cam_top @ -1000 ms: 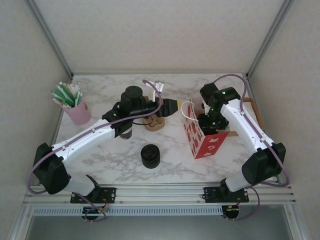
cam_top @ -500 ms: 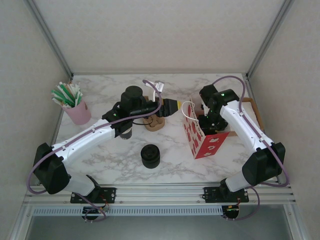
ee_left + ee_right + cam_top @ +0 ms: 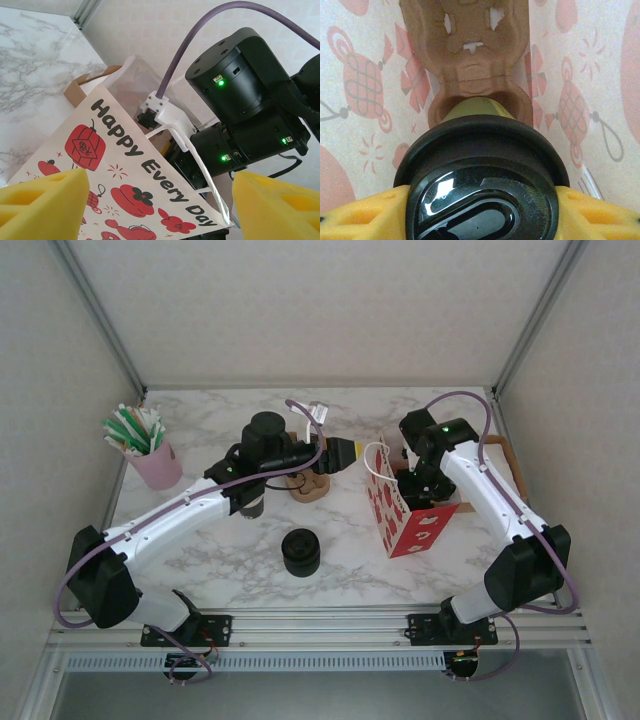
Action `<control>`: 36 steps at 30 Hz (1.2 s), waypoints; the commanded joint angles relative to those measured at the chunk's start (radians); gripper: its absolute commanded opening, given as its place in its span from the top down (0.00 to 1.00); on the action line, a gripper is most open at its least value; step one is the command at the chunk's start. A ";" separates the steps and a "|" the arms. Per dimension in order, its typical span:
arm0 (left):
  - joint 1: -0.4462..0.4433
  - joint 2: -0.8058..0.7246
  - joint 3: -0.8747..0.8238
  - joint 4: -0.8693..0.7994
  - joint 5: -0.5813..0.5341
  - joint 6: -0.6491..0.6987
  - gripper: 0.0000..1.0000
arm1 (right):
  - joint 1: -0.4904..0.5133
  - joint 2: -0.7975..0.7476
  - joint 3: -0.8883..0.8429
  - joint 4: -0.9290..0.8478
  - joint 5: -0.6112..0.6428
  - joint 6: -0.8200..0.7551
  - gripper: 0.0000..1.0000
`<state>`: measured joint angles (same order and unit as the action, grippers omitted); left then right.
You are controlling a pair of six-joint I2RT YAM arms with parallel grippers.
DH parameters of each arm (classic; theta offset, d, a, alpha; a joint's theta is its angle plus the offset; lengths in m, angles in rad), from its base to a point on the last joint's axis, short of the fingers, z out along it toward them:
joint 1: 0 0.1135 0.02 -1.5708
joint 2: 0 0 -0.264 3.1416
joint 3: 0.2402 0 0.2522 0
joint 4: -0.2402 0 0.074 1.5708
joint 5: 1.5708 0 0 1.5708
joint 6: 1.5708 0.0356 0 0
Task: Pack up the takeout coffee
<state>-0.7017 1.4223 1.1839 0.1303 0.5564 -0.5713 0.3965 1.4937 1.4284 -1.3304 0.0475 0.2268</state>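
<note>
On the marble-patterned table (image 3: 210,415), a pink cup of green and white straws (image 3: 150,455) and a squat black stack of lids (image 3: 300,551) stand aside, not needed here. The yellow foam left fingers (image 3: 45,200) are wide apart and empty, facing the red-and-white printed paper bag (image 3: 408,520), likely to steady it. Inside the bag the right fingers (image 3: 355,215) grip the takeout coffee (image 3: 480,150), a greenish paper cup with a round black plastic lid, by its lid. It sits in a brown moulded-pulp carrier (image 3: 470,65), which keeps it upright.
</note>
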 commanded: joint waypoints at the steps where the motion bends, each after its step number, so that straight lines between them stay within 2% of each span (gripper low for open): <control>1: -0.005 0.004 0.031 0.009 -0.008 0.014 0.25 | -0.008 -0.022 0.000 -0.012 -0.012 -0.006 0.36; 36: -0.005 0.010 0.036 0.008 -0.010 0.014 0.25 | -0.039 0.012 -0.042 0.000 -0.001 0.002 0.36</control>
<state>-0.7017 1.4242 1.1877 0.1303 0.5560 -0.5713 0.3641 1.4979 1.3983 -1.3266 0.0483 0.2276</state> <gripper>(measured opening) 0.754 0.639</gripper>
